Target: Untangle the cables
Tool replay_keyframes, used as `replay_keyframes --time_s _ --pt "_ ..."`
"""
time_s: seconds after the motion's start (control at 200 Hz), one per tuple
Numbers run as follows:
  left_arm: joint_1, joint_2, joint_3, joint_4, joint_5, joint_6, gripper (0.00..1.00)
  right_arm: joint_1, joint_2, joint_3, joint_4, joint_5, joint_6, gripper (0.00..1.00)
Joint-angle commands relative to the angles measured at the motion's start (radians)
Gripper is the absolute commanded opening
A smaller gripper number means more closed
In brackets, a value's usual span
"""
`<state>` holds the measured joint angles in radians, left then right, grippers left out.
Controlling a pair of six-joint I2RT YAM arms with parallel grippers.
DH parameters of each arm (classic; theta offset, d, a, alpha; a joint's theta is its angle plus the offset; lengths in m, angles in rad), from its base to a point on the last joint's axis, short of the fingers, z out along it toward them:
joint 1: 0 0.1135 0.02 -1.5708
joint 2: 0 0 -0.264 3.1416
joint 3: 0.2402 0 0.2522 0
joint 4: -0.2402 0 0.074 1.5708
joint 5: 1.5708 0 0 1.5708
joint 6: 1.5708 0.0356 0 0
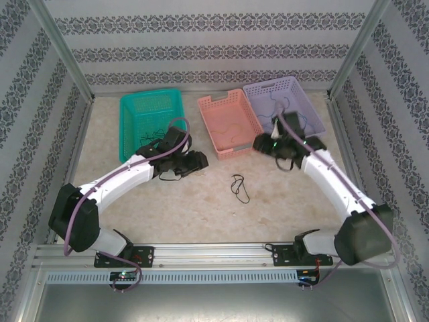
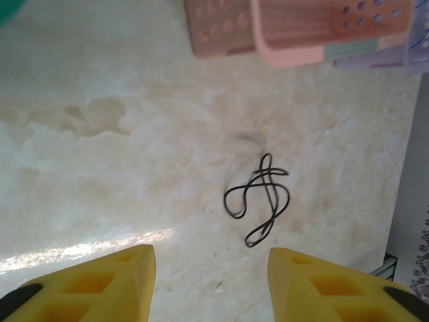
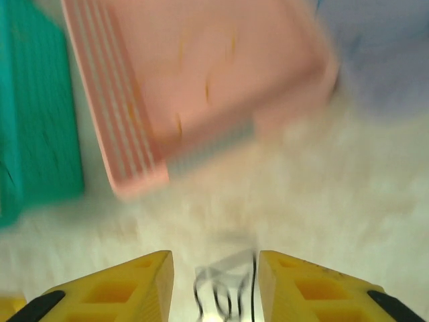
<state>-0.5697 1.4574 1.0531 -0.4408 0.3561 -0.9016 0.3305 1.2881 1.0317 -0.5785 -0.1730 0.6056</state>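
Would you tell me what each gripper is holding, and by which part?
Left gripper: open, nothing held. Right gripper: fingers apart too; blurred dark strands show between them, apparently not clamped.

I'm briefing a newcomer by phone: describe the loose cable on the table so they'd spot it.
On the beige marbled tabletop, look in front of the pink perforated plastic basket. A thin black cable lies there in small loops, on bare table rather than inside a basket.

Beige, maybe marble-look tabletop (image 1: 201, 215) w/ striped floral-pattern walls (image 1: 214, 40) on 3 sides, alu posts (image 1: 64, 50) at rear corners.
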Motion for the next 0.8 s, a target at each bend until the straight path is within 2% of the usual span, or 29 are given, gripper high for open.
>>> replay_keyframes --time_s 0.0,0.095,0.295,0.43,0.794 --pt "-0.016 -0.034 -0.043 0.083 0.044 -0.022 0.42 0.120 -0.052 -0.148 0.003 -0.002 0.098 0.42" --pt "-0.018 -0.038 -0.077 0.091 0.051 -0.022 0.36 0.225 -0.028 -0.189 0.028 -0.019 0.149 0.42" --pt "-0.018 -0.044 -0.102 0.088 0.049 -0.019 0.35 0.349 0.126 -0.141 0.074 -0.023 0.248 0.41" --pt "-0.018 -0.067 -0.106 0.077 0.044 -0.015 0.35 0.341 0.158 -0.143 0.076 0.010 0.315 0.39" --pt "-0.019 -0.117 -0.129 0.065 0.041 -0.014 0.35 0.320 0.229 -0.151 0.175 -0.018 0.432 0.32"
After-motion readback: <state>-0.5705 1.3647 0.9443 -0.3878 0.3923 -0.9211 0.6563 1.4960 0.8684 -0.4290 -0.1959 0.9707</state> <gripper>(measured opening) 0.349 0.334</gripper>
